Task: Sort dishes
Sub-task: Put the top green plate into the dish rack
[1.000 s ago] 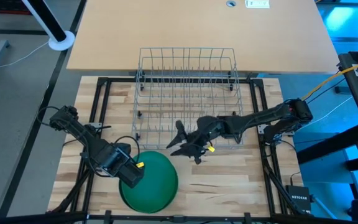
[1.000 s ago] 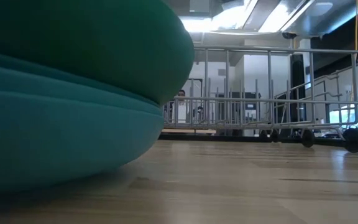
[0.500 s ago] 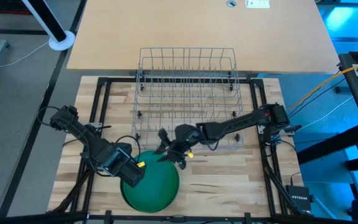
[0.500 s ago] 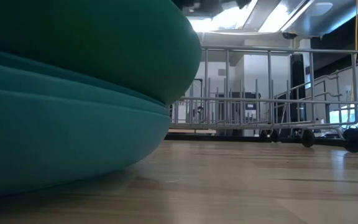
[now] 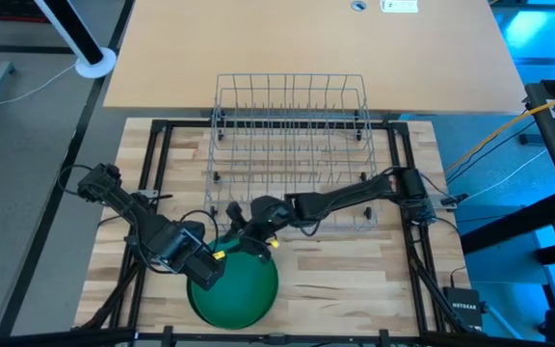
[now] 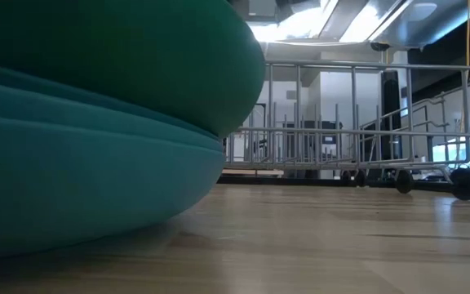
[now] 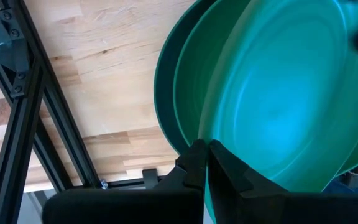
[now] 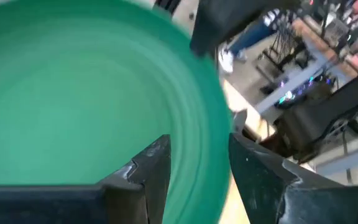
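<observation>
While the top green plate [image 5: 234,284] is tilted up off the stack by the clamped left gripper [image 7: 205,155], its rim is straddled a short way along by the parted right gripper [image 8: 197,165], presumably for a handover toward the wire rack [image 5: 290,145].

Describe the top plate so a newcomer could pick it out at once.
Start at the wire rack; just in front of it, toward the left arm, green plates are stacked on the wooden table. The top plate is the tilted one, its rim pinched by the left end effector.

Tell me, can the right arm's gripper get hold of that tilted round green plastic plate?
Probably yes: the right gripper stands open astride the tilted green plate's rim, while the left gripper pinches the same rim a short way along.
</observation>
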Robot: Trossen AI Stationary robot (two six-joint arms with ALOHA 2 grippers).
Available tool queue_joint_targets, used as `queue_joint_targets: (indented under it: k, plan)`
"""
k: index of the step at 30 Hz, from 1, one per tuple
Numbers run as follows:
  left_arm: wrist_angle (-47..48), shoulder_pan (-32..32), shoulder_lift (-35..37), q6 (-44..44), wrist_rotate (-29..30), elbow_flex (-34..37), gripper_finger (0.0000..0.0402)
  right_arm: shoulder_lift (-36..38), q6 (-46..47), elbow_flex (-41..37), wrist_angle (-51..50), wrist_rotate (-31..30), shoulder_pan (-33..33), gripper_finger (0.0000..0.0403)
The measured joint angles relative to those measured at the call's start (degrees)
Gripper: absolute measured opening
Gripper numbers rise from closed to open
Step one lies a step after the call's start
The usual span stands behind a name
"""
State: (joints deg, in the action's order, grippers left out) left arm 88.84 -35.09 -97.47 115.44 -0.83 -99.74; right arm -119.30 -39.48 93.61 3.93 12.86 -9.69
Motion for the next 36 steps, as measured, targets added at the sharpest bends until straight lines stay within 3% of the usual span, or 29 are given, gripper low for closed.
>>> queue_joint_targets:
  k: [9,18,24,29,36]
  plan:
    - [-0.6,0.0,0.0,-0.1,0.1,0.0,0.0000,-2.5,0.3,0.6,-0.8,-4.9,1.5,0.0165]
    - [-1.1,0.0,0.0,-0.4,0.1,0.0,0.0000,-2.5,1.6,0.6,-1.1,-4.3,1.8,0.0165]
    - [-1.1,0.0,0.0,-0.4,0.1,0.0,0.0000,-2.5,1.7,0.6,-2.0,-0.3,1.9,0.0162]
    - [-1.1,0.0,0.0,-0.4,0.0,0.0,0.0000,-2.5,1.7,0.6,-2.3,-0.4,1.9,0.0121]
    - [-1.4,0.0,0.0,-0.4,-0.1,0.0,0.0000,-2.4,2.8,0.6,-1.9,-0.8,1.9,0.0025]
